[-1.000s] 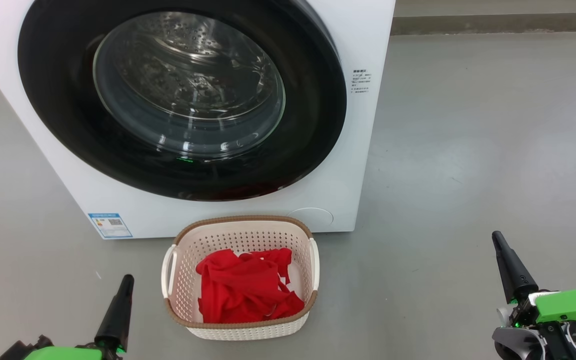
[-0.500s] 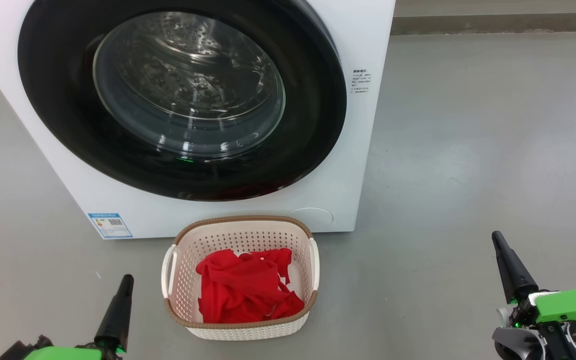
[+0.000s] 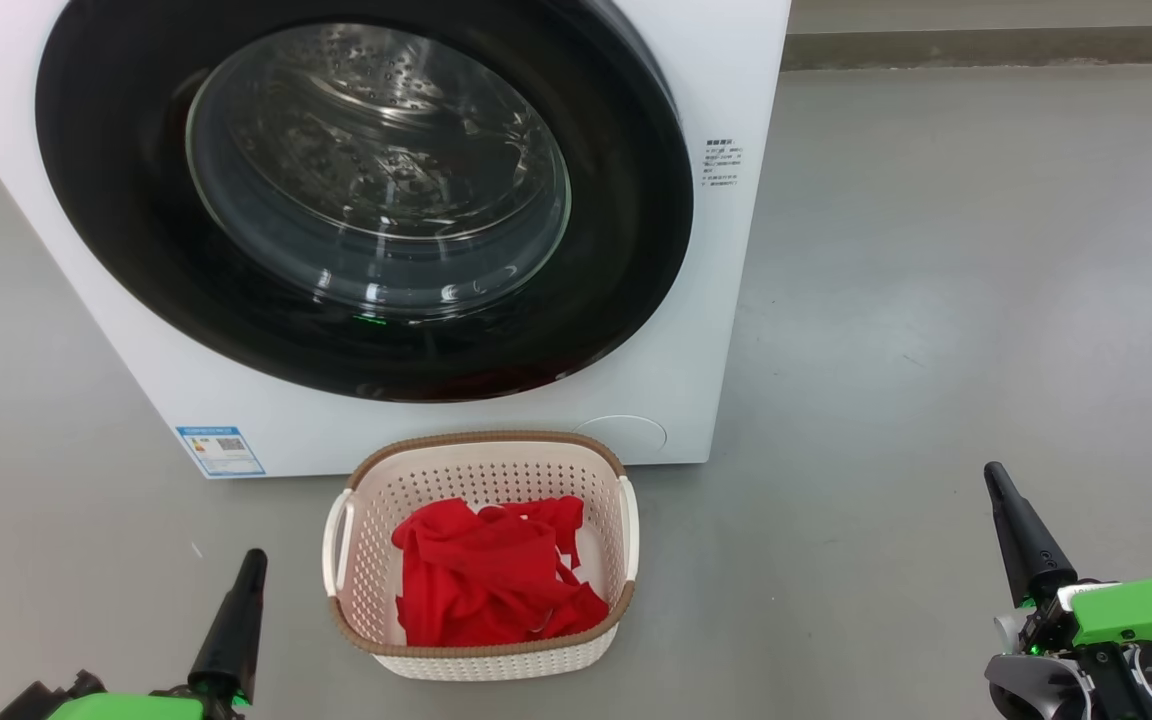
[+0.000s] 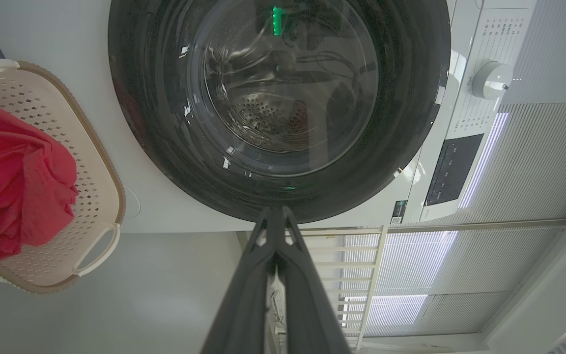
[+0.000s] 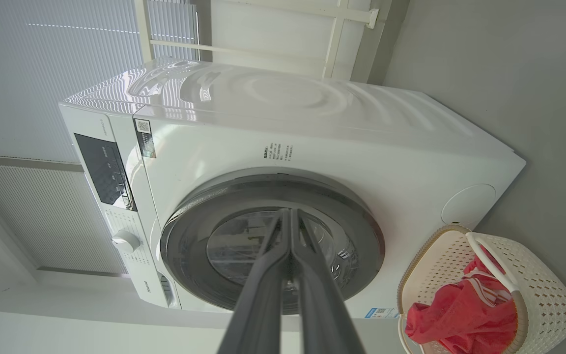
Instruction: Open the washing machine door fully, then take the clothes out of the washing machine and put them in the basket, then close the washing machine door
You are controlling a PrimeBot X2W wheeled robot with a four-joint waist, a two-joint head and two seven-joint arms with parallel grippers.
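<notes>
Caught the left gripper [image 3: 254, 562] low at the near left, fingers pinched together on nothing, touching nothing; same for the right gripper [image 3: 994, 480] at the near right. Spotted the basket [image 3: 481, 438] between them on the grey floor [image 3: 936, 300], loaded with the crumpled red clothes [image 3: 496, 580]. Found, just behind it, the washing machine [image 3: 716, 300] with the washing machine door [image 3: 136, 250] closed flat against its front, perforated steel drum [image 3: 376, 150] glimpsed through the glass

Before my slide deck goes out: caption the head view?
Red clothes lie in the basket before the washing machine, its door shut.
</notes>
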